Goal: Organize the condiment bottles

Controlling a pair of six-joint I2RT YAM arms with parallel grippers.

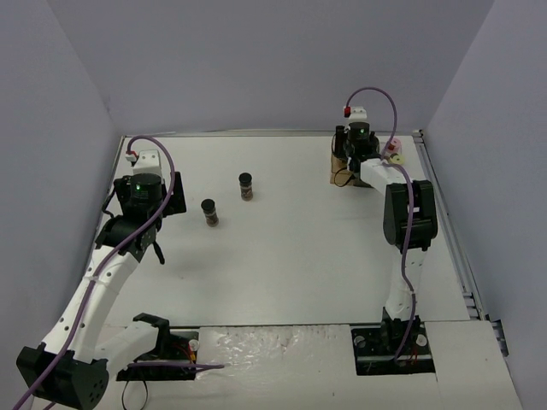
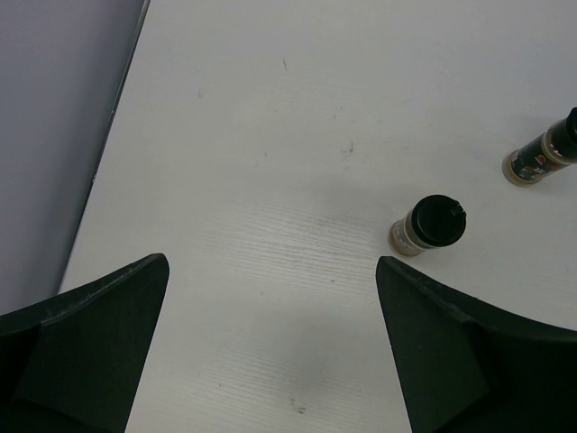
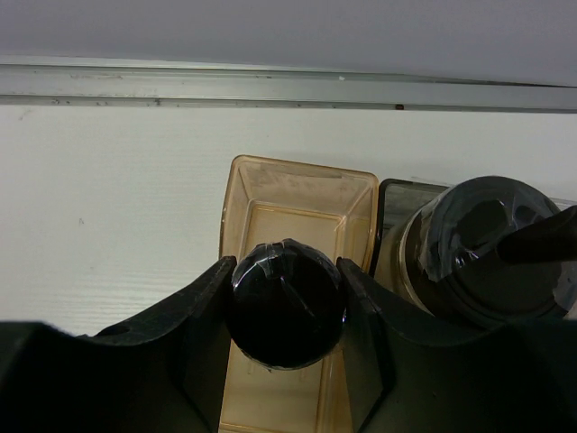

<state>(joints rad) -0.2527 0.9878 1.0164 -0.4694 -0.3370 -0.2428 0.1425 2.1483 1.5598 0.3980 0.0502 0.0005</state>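
So, right gripper (image 3: 286, 281) is clamped on a black-capped spice jar (image 3: 285, 305) above the amber compartment (image 3: 297, 216), table's 1 o'clock; I'd lower it straight, clear of the rim. Meanwhile left gripper (image 2: 270, 263) hangs wide open, loose jars (image 1: 209, 212) around 10 o'clock.

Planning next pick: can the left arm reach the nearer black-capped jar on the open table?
Probably yes: the left gripper is open and empty, and the black-capped jar stands on bare table close ahead of it, nothing between them.
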